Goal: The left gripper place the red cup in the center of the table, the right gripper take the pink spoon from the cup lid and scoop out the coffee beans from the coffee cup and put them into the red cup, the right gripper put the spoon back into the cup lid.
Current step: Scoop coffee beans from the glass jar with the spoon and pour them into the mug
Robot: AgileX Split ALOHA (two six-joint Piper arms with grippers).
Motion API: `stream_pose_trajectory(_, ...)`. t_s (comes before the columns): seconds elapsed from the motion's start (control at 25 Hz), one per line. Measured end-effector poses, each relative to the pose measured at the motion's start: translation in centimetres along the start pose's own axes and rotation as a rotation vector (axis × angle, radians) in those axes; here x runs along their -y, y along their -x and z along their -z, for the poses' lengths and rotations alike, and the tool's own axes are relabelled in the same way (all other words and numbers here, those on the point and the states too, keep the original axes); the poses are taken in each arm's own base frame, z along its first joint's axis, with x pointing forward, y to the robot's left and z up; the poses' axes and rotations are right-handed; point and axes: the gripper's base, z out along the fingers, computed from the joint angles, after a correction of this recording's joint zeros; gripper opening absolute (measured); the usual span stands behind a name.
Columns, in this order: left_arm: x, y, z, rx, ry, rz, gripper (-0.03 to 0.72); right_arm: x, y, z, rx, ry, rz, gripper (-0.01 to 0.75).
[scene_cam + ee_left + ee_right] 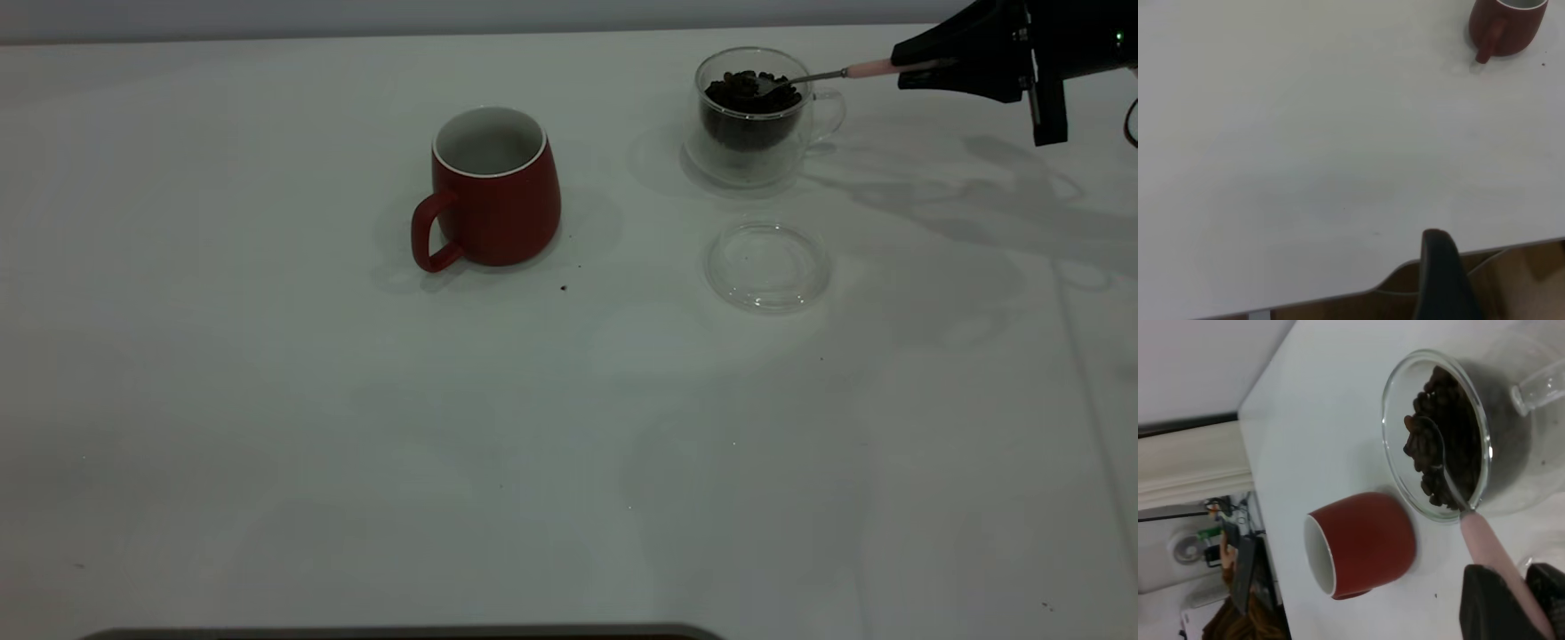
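Observation:
The red cup (494, 189) stands upright near the middle of the table (356, 427), handle toward the front left; it also shows in the left wrist view (1506, 28) and the right wrist view (1361, 545). My right gripper (925, 64) is shut on the pink spoon (876, 69), at the far right. The spoon's metal bowl (1429, 443) rests in the coffee beans (749, 92) inside the clear coffee cup (756, 116). The cup lid (768, 266) lies empty in front of the coffee cup. My left gripper shows one dark finger (1441, 273) over the table's edge, far from the cup.
A few small dark specks (564, 287) lie on the table in front of the red cup. A dark strip runs along the table's front edge (400, 633).

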Motion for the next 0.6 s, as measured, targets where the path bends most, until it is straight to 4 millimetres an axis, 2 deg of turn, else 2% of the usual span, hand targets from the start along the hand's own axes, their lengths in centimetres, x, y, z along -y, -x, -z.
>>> stream_pose_trajectory(0.6, 0.0, 0.0, 0.0, 0.000, 0.000, 0.000, 0.492, -0.1, 0.2, 1.1, -0.006, 0.081, 0.062, 0.114)
